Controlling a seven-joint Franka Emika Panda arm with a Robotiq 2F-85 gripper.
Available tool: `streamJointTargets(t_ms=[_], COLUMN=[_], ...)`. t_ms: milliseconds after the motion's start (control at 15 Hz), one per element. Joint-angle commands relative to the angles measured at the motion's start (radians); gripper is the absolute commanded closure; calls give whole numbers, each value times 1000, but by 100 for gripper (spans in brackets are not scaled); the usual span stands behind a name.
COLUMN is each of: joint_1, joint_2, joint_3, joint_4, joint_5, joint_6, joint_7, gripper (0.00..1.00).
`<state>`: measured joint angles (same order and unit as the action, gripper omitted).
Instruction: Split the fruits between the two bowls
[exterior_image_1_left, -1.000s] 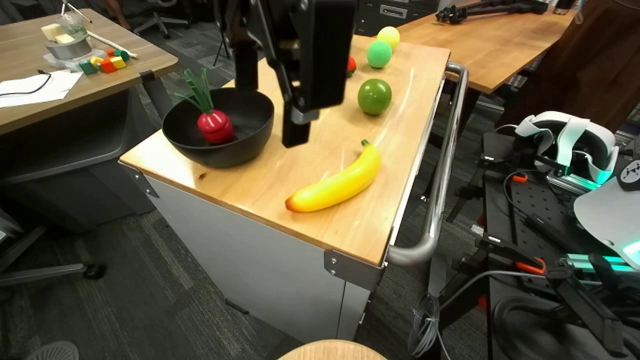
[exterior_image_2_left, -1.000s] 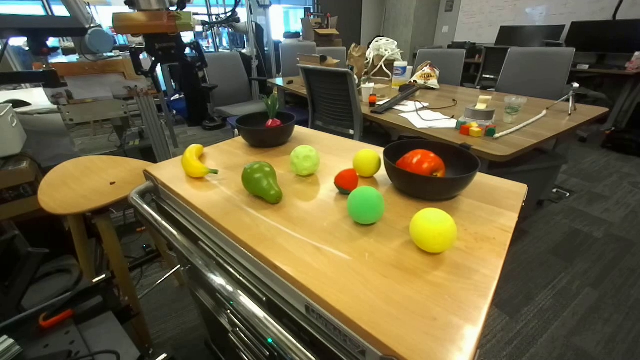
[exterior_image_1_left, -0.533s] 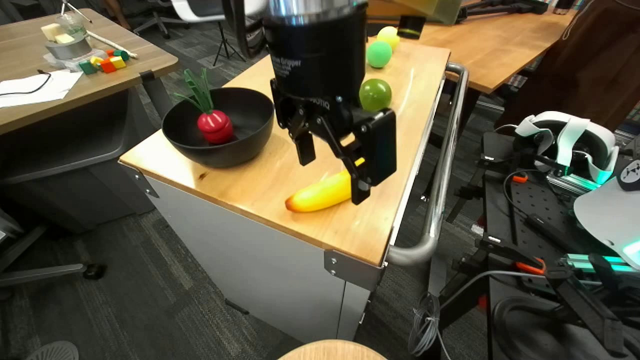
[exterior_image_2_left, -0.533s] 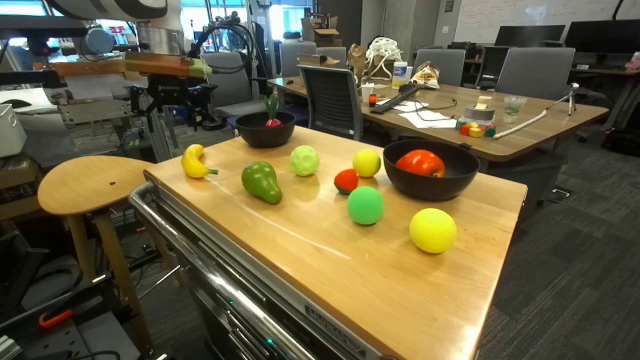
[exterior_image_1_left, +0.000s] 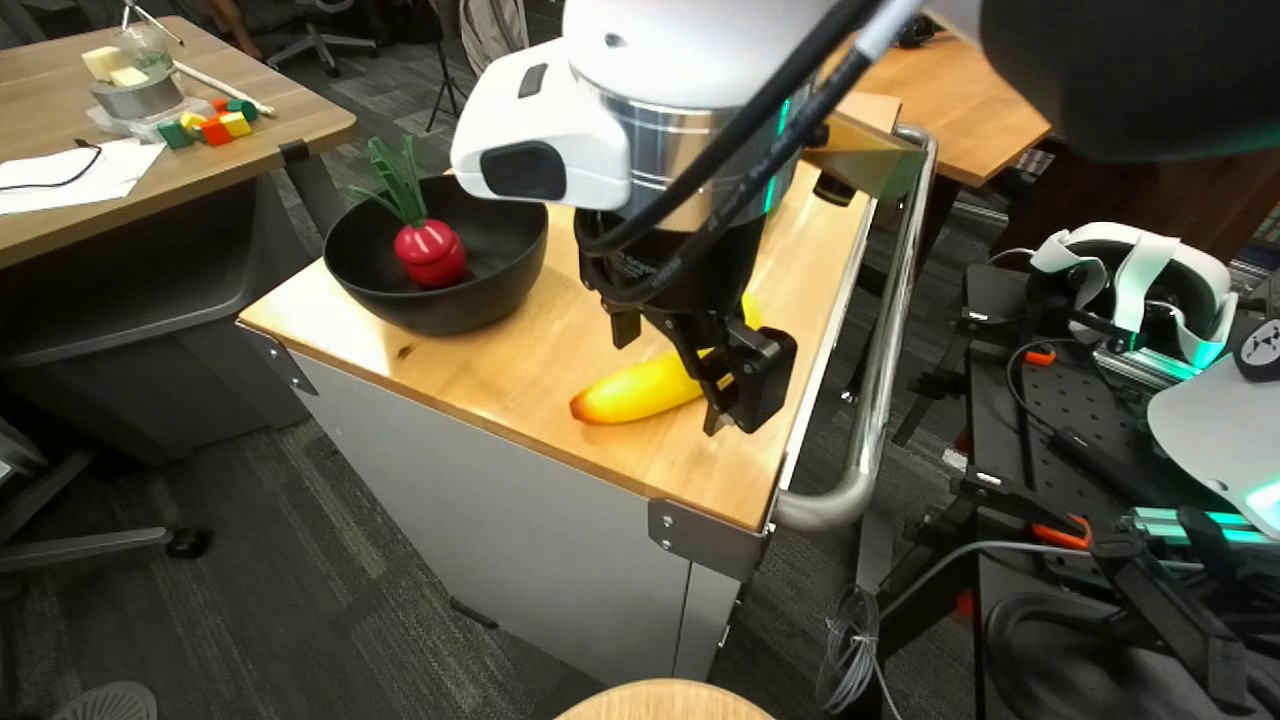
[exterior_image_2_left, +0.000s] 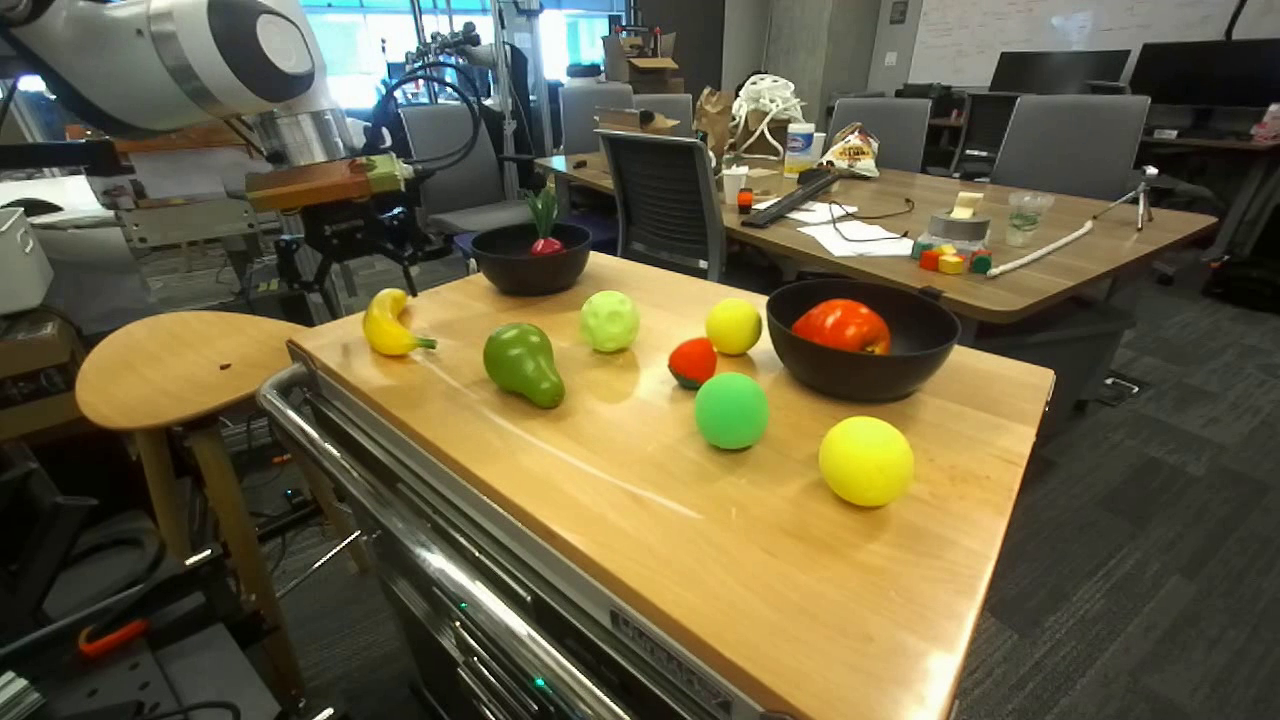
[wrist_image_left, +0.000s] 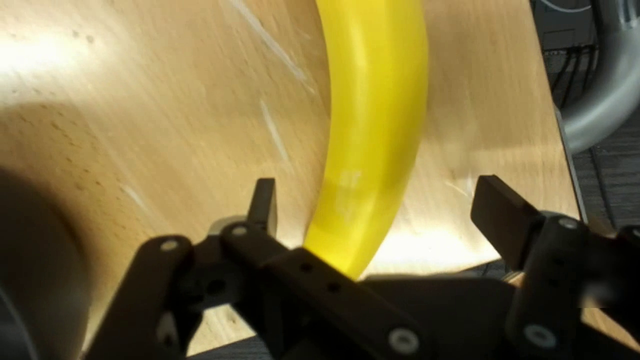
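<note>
"Yellow banana (wrist_image_left: 375, 100), lying on the counter (exterior_image_1_left: 520, 370) near one corner. Is it gripped?"

"No. The pincer (wrist_image_left: 372, 200) stands wide, jaws astride the banana and holding nothing."

"Which step is this?"

"Lining up the pick, I'd judge. One black bowl (exterior_image_2_left: 530, 278) has a red radish (exterior_image_2_left: 546, 245) in it, the other bowl (exterior_image_2_left: 865, 382) a red fruit (exterior_image_2_left: 840, 325), maybe an apple. A green pear-shaped fruit (exterior_image_2_left: 522, 365) and more lie loose, so the sharing-out looks far from finished."

"Next move?"

"Centre first: the finger (wrist_image_left: 502, 220) towards the metal rail (wrist_image_left: 615, 90) seems to have the wider gap. Then lower, close evenly and lift. The radish's bowl is nearer, a likely home, though I can't tell which is wanted."
</note>
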<state>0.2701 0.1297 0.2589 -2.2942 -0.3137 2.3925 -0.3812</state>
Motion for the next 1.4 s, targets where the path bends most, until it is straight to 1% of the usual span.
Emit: streamJointTargets(t_ms=[0,133,267,333,400,467,600,733,933,1067,1133,1333], joint_1=[13,14,11,9,5,3,0,-6,-8,-9,-12,-34], joint_2=[1,5,9,9,5,-5,-43,-92,-147,-161,-161,-116], joint_3=[-1,0,-1,-2,-4,-5,-4,-1,1,-5,-8,-19], joint_4=[-15,-12,-6,-4,-4,-7,-17,-8,46,95,115,158], joint_5=[-78,-87,-75,-70,-62,-60,-54,-23,57,72,57,-91], joint_6=[20,15,13,10,11,19,46,95,126,145,170,297], joint_7=[93,120,139,146,154,164,167,171,173,212,243,395], gripper=[34,51,65,73,81,85,85,85,85,85,85,85])
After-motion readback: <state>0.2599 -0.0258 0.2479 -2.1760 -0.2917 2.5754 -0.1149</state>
